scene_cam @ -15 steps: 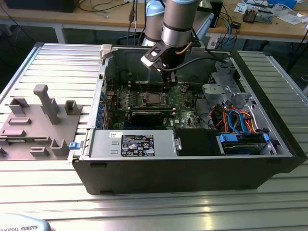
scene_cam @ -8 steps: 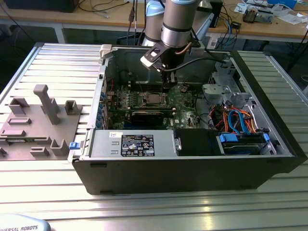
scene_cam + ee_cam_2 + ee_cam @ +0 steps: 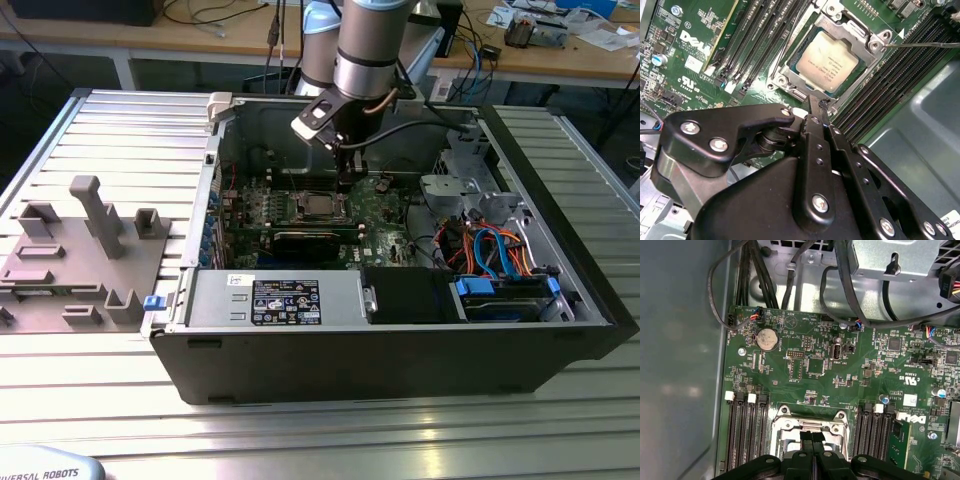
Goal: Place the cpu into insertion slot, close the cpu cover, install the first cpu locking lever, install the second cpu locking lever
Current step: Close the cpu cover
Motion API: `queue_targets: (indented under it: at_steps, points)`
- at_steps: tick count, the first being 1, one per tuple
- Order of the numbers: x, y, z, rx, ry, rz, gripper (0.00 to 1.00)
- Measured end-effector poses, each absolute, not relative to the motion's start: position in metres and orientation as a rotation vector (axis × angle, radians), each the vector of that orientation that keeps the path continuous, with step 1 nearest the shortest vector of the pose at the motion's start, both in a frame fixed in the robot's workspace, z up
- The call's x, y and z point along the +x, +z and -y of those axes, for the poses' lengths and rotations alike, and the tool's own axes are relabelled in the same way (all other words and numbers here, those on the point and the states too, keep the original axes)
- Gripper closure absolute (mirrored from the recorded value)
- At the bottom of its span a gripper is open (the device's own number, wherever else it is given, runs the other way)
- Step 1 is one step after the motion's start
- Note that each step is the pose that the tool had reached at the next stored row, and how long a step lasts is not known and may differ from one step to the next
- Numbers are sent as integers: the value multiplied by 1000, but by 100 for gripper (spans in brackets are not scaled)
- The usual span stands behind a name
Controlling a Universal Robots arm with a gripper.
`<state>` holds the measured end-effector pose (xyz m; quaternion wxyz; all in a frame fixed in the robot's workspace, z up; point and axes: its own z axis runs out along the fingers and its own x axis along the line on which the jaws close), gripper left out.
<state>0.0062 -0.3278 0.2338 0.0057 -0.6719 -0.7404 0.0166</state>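
One robot arm reaches down into an open computer case that lies on its side on my ribbed metal table. At the exterior view's left, a grey plastic holder tray sits on the table beside the case. Further along, inside the case, lies the green circuit board. The chip sits flat in its socket near the board's middle. In the second wrist view the silvery cover plate lies around the chip, framing its pale top. The gripper hangs just to the exterior view's right of the chip, low over the board. In both wrist views its two black fingers are pressed together side by side, and I see nothing held between them; their tips are at the socket's edge. A thin metal lever sticks out past the socket. Toward the exterior view's right, blue cables lie in the case.
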Motion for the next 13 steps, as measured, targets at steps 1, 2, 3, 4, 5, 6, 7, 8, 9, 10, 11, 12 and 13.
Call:
queue_targets:
  at_steps: [1,2,3,4,5,6,7,8,9,10,11,12,13]
  points:
    - [6,234,328,-2103,52,2318,89]
    - [6,234,328,-2103,52,2318,89]
    - [6,233,328,-2103,52,2318,89]
    - [6,233,328,-2103,52,2318,89]
    - [6,233,328,-2103,52,2318,89]
    - [5,233,328,-2103,52,2318,89]
    - [5,233,328,-2103,52,2318,89]
    - [5,233,328,-2103,52,2318,89]
    - [5,232,328,-2103,52,2318,89]
    - [5,232,328,-2103,52,2318,89]
    - [5,232,328,-2103,52,2318,89]
    - [4,232,328,-2103,52,2318,89]
    - [4,232,328,-2103,52,2318,89]
